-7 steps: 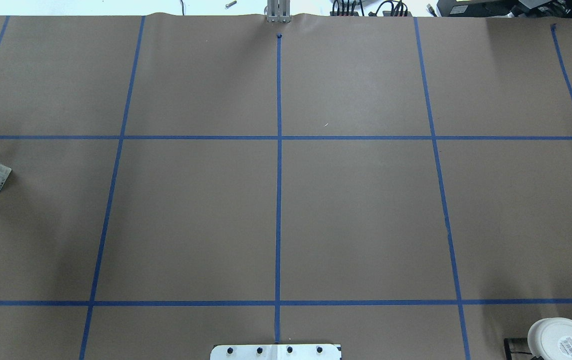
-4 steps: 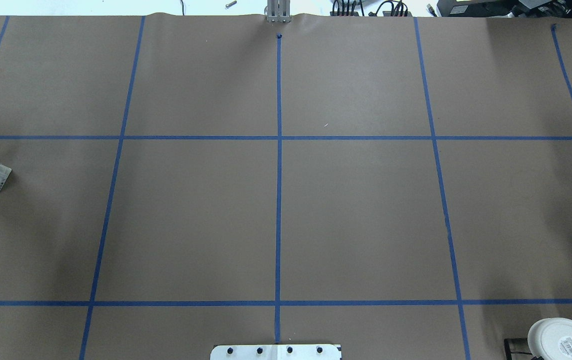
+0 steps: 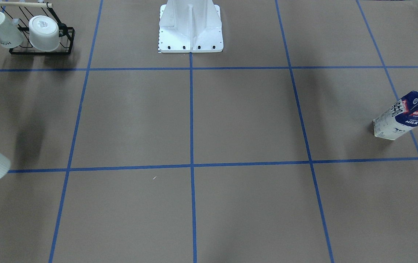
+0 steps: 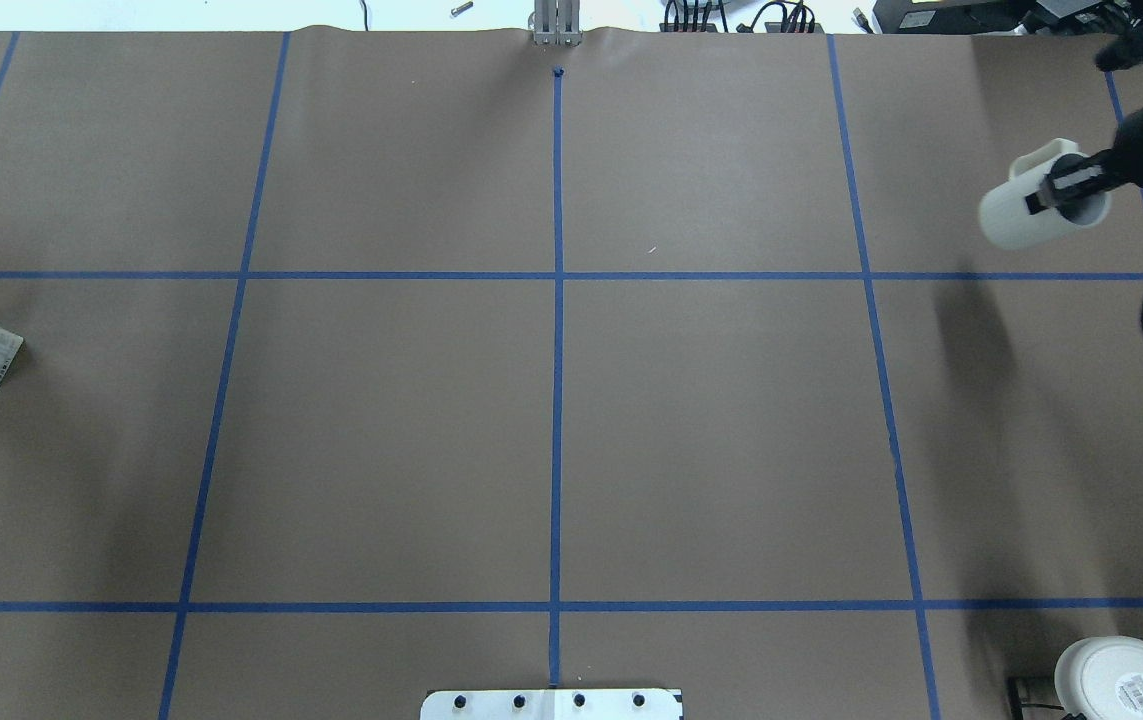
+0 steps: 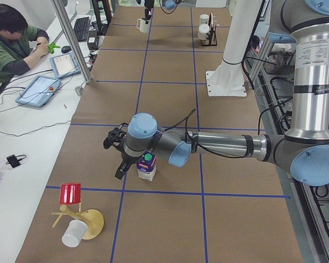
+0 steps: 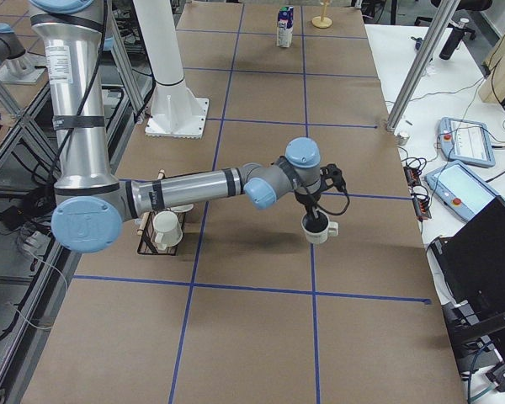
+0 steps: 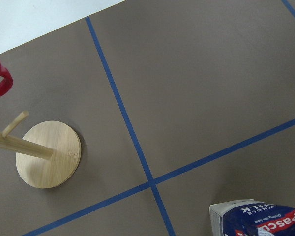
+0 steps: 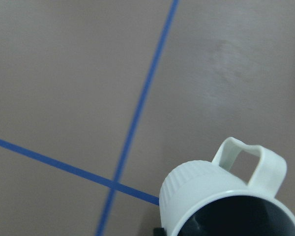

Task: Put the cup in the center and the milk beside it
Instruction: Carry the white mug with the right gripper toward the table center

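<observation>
Brown paper tabletop (image 4: 711, 440), blue-tape grid. Mid left edge of overhead: tall navy-and-white milk carton with green cap (image 3: 404, 117) stands upright, well apart from center squares (image 4: 557, 440); left gripper (image 5: 122, 167) just beside it, jaw state can't tell. Upper right: right gripper (image 4: 1059, 188) pinches rim of plain white handled mug (image 4: 1016, 215), held aloft.

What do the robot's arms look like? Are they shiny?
Yes! The left arm and right arm are shiny silver tubes with round light-blue caps at the joints. The left gripper and right gripper are small and black. A black cable loops near the wrist, and a white label with tiny print wraps one tube.
</observation>
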Action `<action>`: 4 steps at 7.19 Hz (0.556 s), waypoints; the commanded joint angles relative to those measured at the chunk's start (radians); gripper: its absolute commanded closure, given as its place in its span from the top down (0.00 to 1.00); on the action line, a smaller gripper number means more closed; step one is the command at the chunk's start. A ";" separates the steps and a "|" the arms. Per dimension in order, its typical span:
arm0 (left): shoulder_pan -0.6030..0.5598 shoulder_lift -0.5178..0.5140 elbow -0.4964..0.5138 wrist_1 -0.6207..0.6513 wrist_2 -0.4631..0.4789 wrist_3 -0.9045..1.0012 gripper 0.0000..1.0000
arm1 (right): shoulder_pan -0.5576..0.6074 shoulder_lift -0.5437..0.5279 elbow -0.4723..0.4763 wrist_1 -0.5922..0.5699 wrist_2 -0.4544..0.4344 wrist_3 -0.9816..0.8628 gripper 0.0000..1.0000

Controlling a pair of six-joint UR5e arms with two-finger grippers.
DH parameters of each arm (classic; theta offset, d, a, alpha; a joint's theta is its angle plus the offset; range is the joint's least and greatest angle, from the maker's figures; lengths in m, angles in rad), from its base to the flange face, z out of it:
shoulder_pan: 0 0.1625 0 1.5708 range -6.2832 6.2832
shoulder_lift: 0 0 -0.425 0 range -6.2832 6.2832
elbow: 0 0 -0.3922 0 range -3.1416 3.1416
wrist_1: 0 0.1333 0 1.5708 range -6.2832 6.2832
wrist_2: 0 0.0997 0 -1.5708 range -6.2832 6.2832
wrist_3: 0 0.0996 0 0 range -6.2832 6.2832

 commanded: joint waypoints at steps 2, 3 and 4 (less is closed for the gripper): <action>0.000 0.001 0.011 0.001 0.000 0.000 0.98 | -0.349 0.353 -0.004 -0.230 -0.273 0.474 0.00; 0.000 0.001 0.018 0.000 0.000 0.000 0.98 | -0.455 0.442 -0.004 -0.376 -0.379 0.553 0.00; 0.000 0.001 0.017 0.000 -0.002 0.000 0.98 | -0.532 0.523 -0.026 -0.476 -0.419 0.646 0.00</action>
